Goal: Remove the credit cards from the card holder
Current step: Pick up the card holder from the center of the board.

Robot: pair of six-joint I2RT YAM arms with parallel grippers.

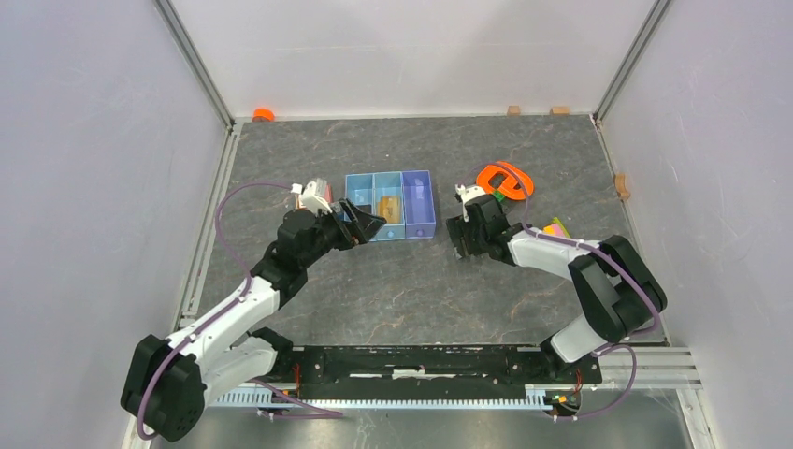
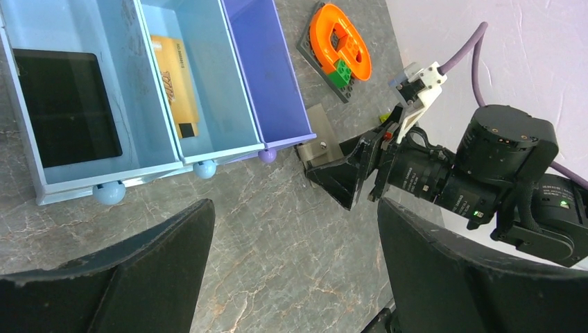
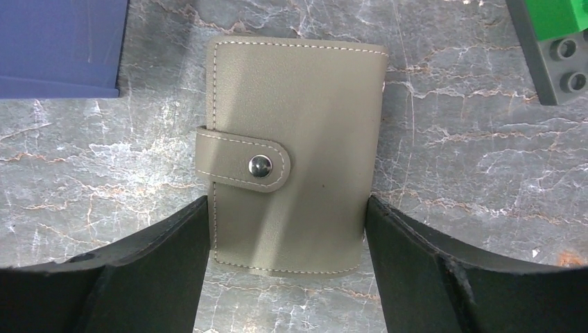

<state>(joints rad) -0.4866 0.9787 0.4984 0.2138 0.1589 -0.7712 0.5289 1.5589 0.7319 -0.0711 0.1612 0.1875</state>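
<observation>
Now my right gripper (image 3: 286,201) straddles the snapped-shut card holder (image 3: 295,104), which lies flat on the desk (image 3: 471,173). Its fingers sit at both side edges; I cannot tell whether they squeeze. My left gripper (image 2: 295,205) hangs open near the tray (image 2: 263,69).

The grey marbled table (image 1: 402,290) is enclosed by plain white walls (image 1: 411,47) behind and beside it; metal posts (image 1: 194,58) are set at its far corners.
</observation>
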